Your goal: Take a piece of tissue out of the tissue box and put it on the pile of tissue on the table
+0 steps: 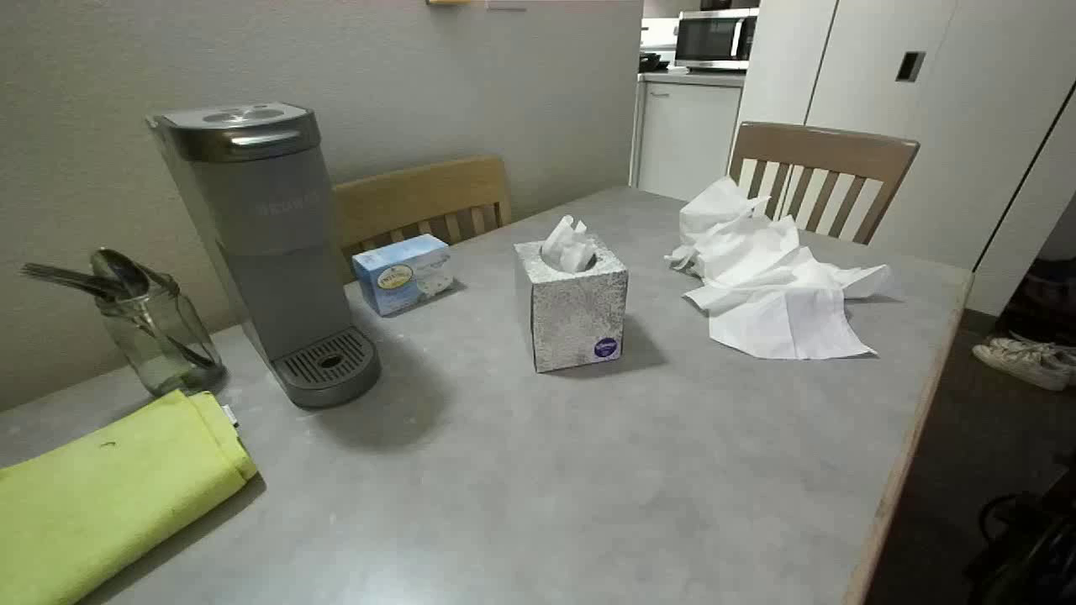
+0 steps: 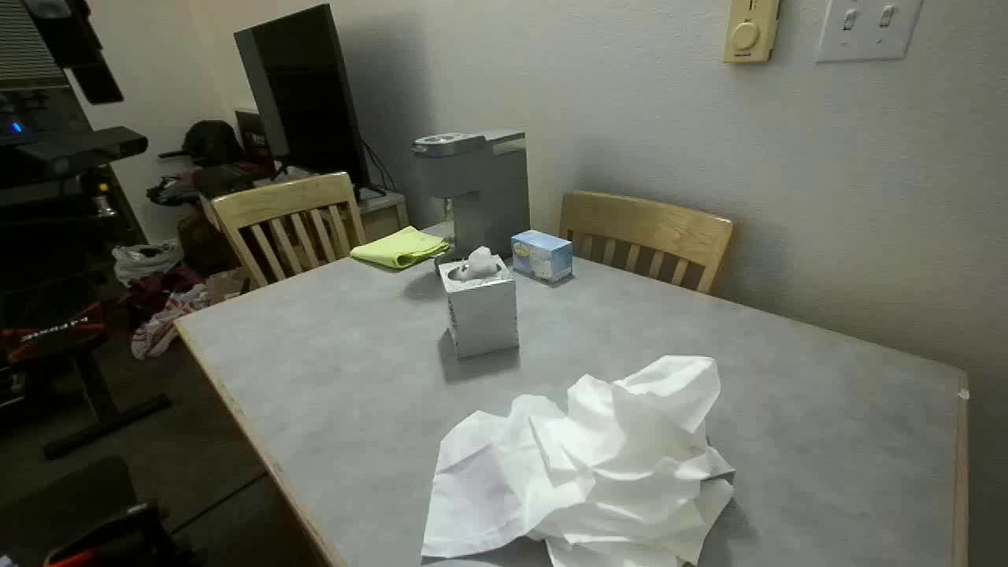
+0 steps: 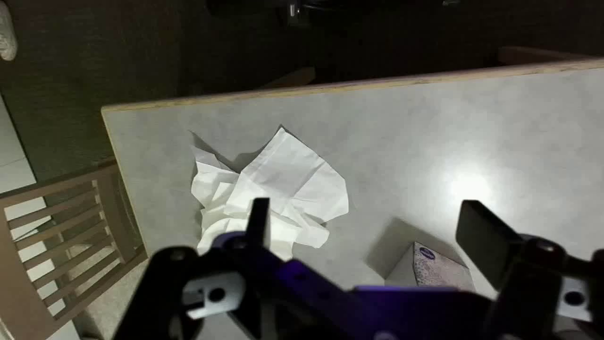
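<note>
In the wrist view, fingers [image 3: 488, 246] spread wide apart, holding nothing, with bare table [image 3: 401, 141] on view through the gap between. Past the tip of the picture-left finger and partly hidden by it, a crumpled pile of tissue [image 3: 292, 179]. Seen between the fingers, nearer the picture-right one and partly hidden, a tissue box [image 3: 439, 267]; from this angle, no telling how far below. Out beyond the picture-left finger, at the short end of the table, a brown slatted chair [image 3: 115, 222]. In an exterior view, the same box upright on the table, clear of the fingers, with a tuft of tissue [image 1: 567, 244] up through its top slot. Apart from the box, toward the picture-left finger's side, the pile, likewise clear of the fingers. On the opposite side of the box, away from that finger, a blue carton [image 1: 405, 275], a coffee maker [image 1: 269, 235], a glass jar [image 1: 164, 344] with cutlery [image 1: 118, 269] inside, and a folded yellow-green cloth [image 1: 126, 496]. In an exterior view, a dark screen [image 2: 303, 94] and a light-wood chair [image 2: 283, 206] in the background, on the side away from the pile and the picture-left finger. Here too, box between pile and coffee maker, tuft in its slot. Up on the wall, a beige thermostat [image 2: 750, 31] and a switch plate [image 2: 869, 30].
</note>
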Controlling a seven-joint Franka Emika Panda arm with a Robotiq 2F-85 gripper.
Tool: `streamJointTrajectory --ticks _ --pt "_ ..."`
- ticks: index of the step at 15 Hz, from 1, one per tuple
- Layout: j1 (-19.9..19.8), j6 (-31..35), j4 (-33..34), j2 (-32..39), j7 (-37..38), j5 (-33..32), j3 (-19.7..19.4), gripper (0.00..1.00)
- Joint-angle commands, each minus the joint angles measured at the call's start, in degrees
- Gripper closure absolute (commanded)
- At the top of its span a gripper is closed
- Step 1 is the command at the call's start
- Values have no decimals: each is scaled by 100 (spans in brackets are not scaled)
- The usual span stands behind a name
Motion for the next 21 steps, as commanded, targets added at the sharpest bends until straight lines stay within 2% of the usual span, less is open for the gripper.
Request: streamJointTrajectory --ticks 1,6,9,12,15,21 --pt "85 -24 20 18 47 -41 -56 0" --pt "85 -24 19 18 47 -41 -56 0" --pt "16 336 194 399 -171 -172 -256 0" --pt "-23 978 417 999 -341 -363 -437 0" --pt "43 1418 763 1740 -569 -236 -616 0" --pt "237 1592 1970 3324 -909 448 -686 0"
